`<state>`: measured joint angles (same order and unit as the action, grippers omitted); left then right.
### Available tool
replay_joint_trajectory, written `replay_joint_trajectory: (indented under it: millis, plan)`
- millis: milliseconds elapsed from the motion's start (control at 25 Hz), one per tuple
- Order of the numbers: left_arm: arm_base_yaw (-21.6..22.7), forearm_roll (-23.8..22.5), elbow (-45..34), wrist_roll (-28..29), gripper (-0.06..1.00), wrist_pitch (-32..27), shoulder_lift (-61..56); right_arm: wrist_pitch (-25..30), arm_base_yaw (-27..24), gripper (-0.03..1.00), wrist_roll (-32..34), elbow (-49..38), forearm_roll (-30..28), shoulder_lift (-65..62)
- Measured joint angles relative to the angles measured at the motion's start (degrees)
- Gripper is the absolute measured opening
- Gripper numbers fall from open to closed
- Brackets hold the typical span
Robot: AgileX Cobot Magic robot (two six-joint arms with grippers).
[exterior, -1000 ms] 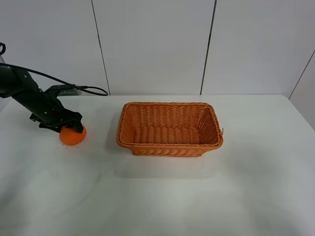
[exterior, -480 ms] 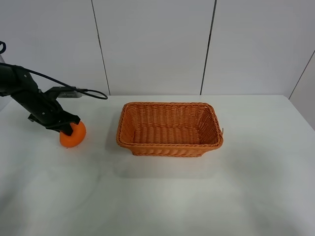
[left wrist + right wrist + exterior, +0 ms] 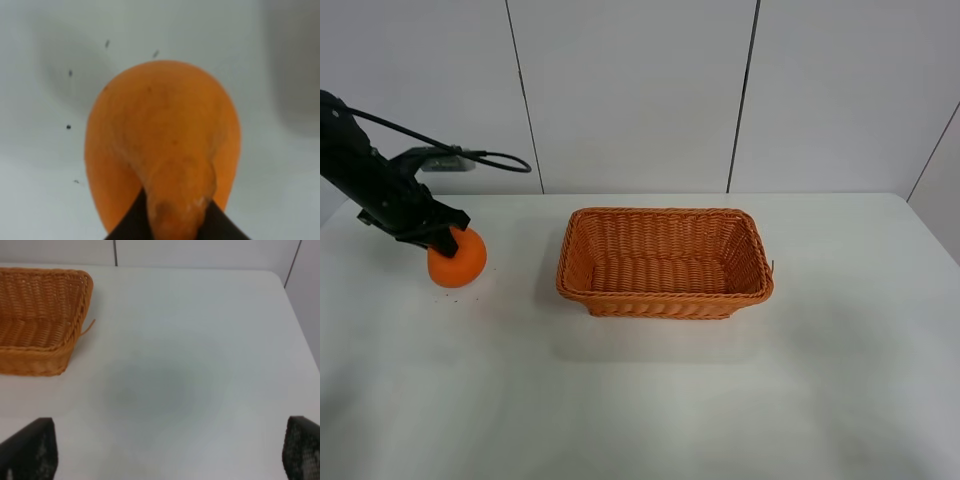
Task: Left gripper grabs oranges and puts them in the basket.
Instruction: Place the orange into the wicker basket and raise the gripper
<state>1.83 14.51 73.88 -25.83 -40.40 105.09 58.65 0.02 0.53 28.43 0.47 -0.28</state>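
The orange (image 3: 459, 264) is at the far left of the white table, well left of the woven basket (image 3: 663, 297). My left gripper (image 3: 437, 238) sits on the orange's upper left and is shut on it. In the left wrist view the orange (image 3: 160, 130) fills the frame, and its bumpy knob is pinched between the black fingers (image 3: 127, 226) of the left gripper (image 3: 175, 222). The basket holds nothing. My right gripper (image 3: 165, 450) is open over bare table to the right of the basket (image 3: 84, 295). It does not show in the exterior high view.
The white table (image 3: 650, 400) ends at a white panelled wall behind. A black cable (image 3: 490, 156) trails from the left arm above the table's back left. A few dark specks (image 3: 68, 127) lie on the table beside the orange.
My left gripper has moved up and to the left in the exterior high view, taking the orange with it. The basket has not moved.
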Motion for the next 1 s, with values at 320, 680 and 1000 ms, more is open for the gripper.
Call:
replay_joint_trajectory:
  millis: [320,680,1000]
  plan:
    - [-6.10,0.41,0.00,1.37,0.16,-3.43,-12.35,0.00,0.00,0.69,0.00,0.00,0.00,0.00]
    - [-17.25,0.41,0.17,4.68,0.16,2.93,-13.17,0.00,0.00,0.69,0.00,0.00,0.00,0.00]
    - [-25.01,0.64,9.25,7.94,0.16,3.52,-3.32,0.00,0.00,0.69,0.00,0.00,0.00,0.00]
